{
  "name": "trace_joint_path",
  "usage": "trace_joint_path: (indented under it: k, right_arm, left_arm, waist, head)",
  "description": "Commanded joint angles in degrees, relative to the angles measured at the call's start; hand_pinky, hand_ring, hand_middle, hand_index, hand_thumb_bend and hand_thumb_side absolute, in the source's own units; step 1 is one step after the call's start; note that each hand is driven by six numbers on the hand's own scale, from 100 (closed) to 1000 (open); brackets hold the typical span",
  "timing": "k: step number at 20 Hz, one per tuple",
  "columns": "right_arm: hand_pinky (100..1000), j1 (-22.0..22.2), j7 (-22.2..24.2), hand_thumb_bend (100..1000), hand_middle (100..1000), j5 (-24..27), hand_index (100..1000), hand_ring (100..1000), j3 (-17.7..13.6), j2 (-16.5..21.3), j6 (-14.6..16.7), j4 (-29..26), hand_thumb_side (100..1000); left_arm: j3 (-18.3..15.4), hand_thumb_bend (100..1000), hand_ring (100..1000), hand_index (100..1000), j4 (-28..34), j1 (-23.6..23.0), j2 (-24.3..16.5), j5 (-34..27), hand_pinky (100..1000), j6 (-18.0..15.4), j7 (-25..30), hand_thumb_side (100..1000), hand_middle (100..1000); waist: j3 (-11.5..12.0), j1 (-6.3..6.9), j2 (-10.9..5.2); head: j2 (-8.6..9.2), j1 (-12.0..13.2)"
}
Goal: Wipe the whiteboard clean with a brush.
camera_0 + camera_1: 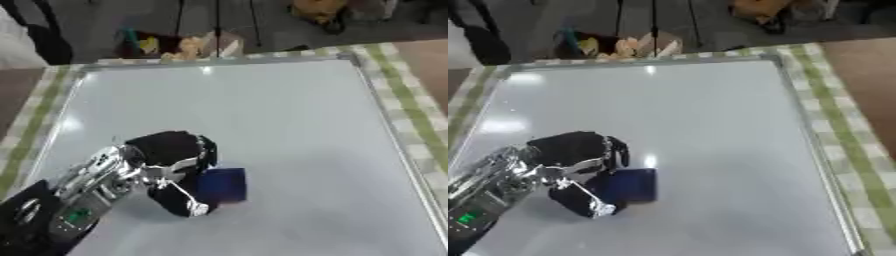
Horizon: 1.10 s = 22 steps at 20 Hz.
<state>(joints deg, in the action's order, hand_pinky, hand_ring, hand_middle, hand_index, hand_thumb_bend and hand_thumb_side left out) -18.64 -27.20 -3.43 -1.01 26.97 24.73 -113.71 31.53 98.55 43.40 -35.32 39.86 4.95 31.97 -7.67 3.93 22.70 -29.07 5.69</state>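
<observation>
A large white whiteboard with a thin silver metal frame (262,120) lies flat and fills most of the view, resting on a tablecloth checked in pale green and cream (411,107) that shows along its left, right and far edges. The board's surface looks plain and shiny, with a few bright glints of light near the far edge and at the left side; no writing can be made out on it.

The robot's black left hand with silver joints (171,160) comes in from the lower left corner on a silver and black forearm that carries a small green light. The hand sits over the near left part of the board, its fingers and thumb curled round a dark blue, block-shaped brush (223,185). The brush lies against the board surface, just to the right of the hand, with its right half showing clear of the fingers and its left part hidden under them. The right hand shows in neither view.

Nothing else rests on the board around the brush. Beyond the far edge, off the cloth, a dark box holding yellow and tan objects (619,45) stands on the grey floor, too blurred to identify, well apart from the hand.
</observation>
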Motion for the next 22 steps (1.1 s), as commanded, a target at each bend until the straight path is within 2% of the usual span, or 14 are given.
trace_joint_path:
  k: [1, 12, 15, 22]
  right_arm:
    - [721, -0.4, 0.4, 100, 550, -0.1, 781, 668, -0.2, 0.6, 0.1, -0.9, 794]
    - [722, -0.5, 0.7, 100, 549, -0.1, 782, 668, 0.0, 0.2, 0.0, -0.9, 797]
    - [723, -0.4, 0.8, 100, 549, -0.2, 782, 669, 0.0, 0.2, 0.0, -0.9, 798]
    - [724, -0.4, 0.8, 100, 549, 0.0, 783, 670, 0.0, 0.2, 0.0, -0.9, 799]
  left_arm:
    - [-0.3, 284, 641, 180, 0.0, 0.5, -0.4, 0.1, 443, 0.2, -1.2, 410, 680]
    - [-0.2, 289, 639, 178, -1.0, 0.5, 0.1, 0.2, 438, 0.3, -2.4, 397, 681]
    - [-0.2, 275, 628, 176, -1.1, 0.5, 0.1, 0.2, 430, 0.3, -2.7, 399, 640]
    - [-0.2, 266, 625, 175, -1.2, 0.7, 0.1, 0.1, 426, 0.4, -2.6, 397, 616]
  waist:
    - [0.1, -0.37, -0.95]
    - [0.1, -0.43, -0.78]
    - [0.1, -0.44, -0.8]
    - [0.1, -0.41, -0.87]
  head:
    - [0.62, -0.1]
    - [0.72, -0.1]
    - [0.74, -0.1]
    - [0.92, 0.0]
